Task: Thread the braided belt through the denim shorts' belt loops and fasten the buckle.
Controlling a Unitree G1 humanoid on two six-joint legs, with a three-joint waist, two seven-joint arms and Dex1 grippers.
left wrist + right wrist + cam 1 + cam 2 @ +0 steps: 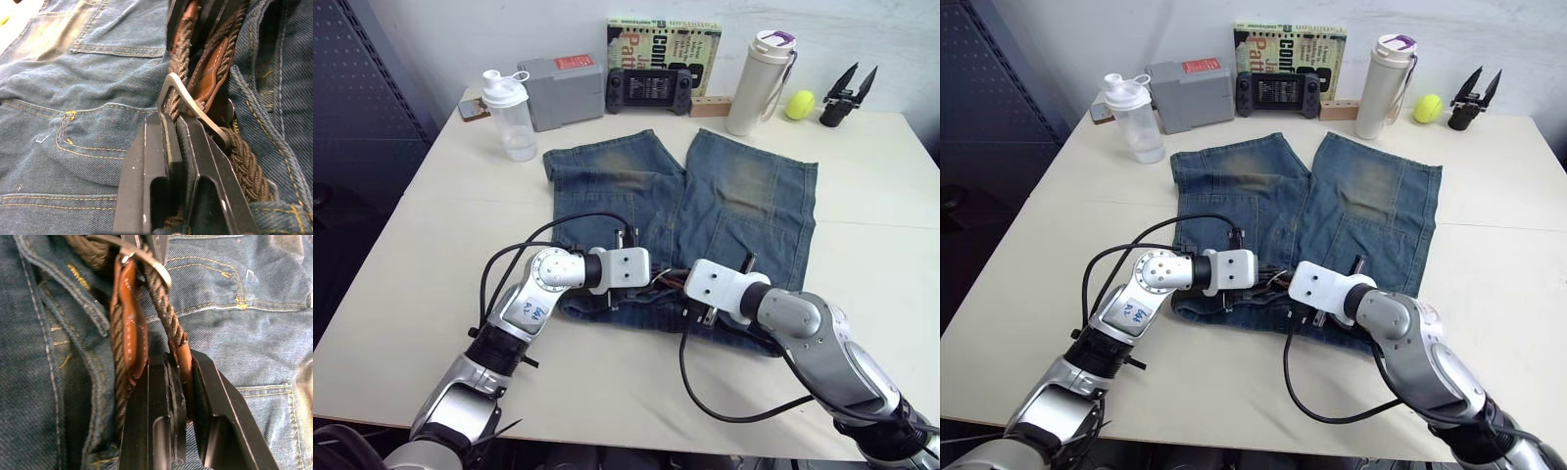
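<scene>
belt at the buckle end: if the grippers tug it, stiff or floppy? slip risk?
The braided belt looks like woven cord and bends sharply near the buckle, so it is probably floppy and will sag rather than push. Its rough weave should grip well. The leather tab looks smoother, so it may slip more easily.

My grippers: two — left gripper [651, 277], right gripper [677, 282]
Denim shorts [744, 196]: one
Braided belt [244, 161]: one
Buckle [188, 105]: one
Bottles: two — shaker bottle [509, 115], white flask [756, 83]
Tennis ball [800, 104]: one
Game controller [649, 91]: one

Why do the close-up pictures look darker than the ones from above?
Head views: even light on the white table, only soft shadows beside the denim shorts. Left wrist view: a bright glint on the buckle. Right wrist view: the braided belt lies in a shadowed fold.
</scene>
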